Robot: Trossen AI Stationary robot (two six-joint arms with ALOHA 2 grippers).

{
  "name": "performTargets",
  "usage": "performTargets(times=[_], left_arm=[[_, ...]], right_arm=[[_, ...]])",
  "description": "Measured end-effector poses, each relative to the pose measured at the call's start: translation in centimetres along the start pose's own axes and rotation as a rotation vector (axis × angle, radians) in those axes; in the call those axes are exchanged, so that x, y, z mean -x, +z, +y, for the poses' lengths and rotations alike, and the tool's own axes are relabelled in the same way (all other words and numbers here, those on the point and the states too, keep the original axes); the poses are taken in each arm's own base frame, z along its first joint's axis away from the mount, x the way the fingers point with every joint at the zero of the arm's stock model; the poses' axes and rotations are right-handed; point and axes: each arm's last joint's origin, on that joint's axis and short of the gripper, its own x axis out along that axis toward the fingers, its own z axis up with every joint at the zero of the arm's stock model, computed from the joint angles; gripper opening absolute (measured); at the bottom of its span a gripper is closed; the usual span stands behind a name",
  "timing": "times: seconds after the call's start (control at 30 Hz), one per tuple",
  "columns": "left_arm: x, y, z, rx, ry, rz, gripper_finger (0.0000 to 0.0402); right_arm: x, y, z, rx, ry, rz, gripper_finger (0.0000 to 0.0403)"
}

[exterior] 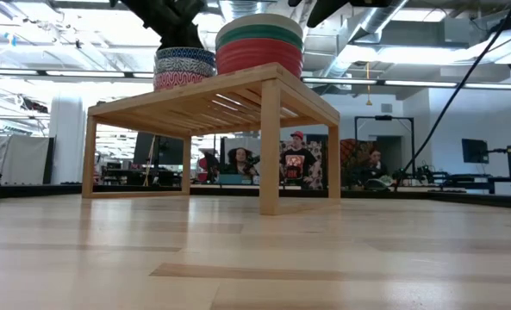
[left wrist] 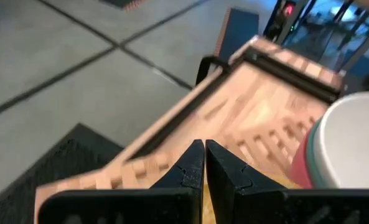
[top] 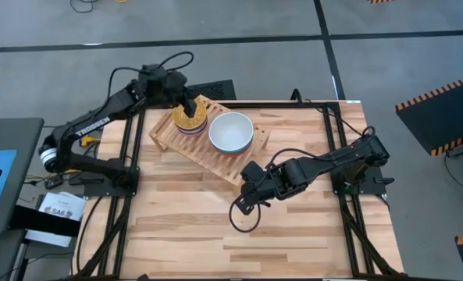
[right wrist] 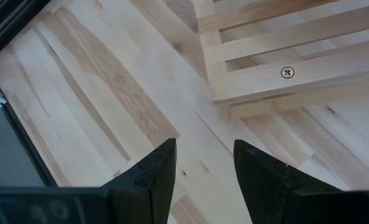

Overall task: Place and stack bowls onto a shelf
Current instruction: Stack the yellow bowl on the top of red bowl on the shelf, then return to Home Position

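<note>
We cannot count the bowls on the shelf point(top: 215, 152): from above, the yellow patterned bowl point(top: 186, 120) and white bowl point(top: 231, 132) cover whatever lies beneath them. The left gripper point(top: 187, 106) hides part of the yellow bowl's middle. In the low view both arms are cut off above the shelf. The left wrist view is motion-blurred; the white bowl there runs off-frame.
</note>
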Motion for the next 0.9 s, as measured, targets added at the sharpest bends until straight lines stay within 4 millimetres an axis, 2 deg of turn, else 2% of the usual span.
performTargets(times=[0.4, 0.67, 0.8, 0.9], left_arm=[[-0.2, -0.6, 0.0, 0.001, 0.026, 0.056, 0.0], [0.0, -0.3, -0.1, 0.007, 0.022, 0.023, 0.0], [1.6, 0.8, -0.4, 0.012, -0.011, -0.076, 0.0], [2.9, 1.1, -1.7, 0.01, -0.07, -0.118, 0.0]], right_arm=[[0.0, 0.0, 0.0, 0.0, 0.001, 0.001, 0.0186], [0.1, -0.1, 0.0, 0.044, -0.002, 0.004, 0.0186], [1.9, 0.0, -0.9, 0.099, -0.006, 0.004, 0.0186], [3.7, -0.4, -2.1, 0.143, -0.083, -0.008, 0.0186]])
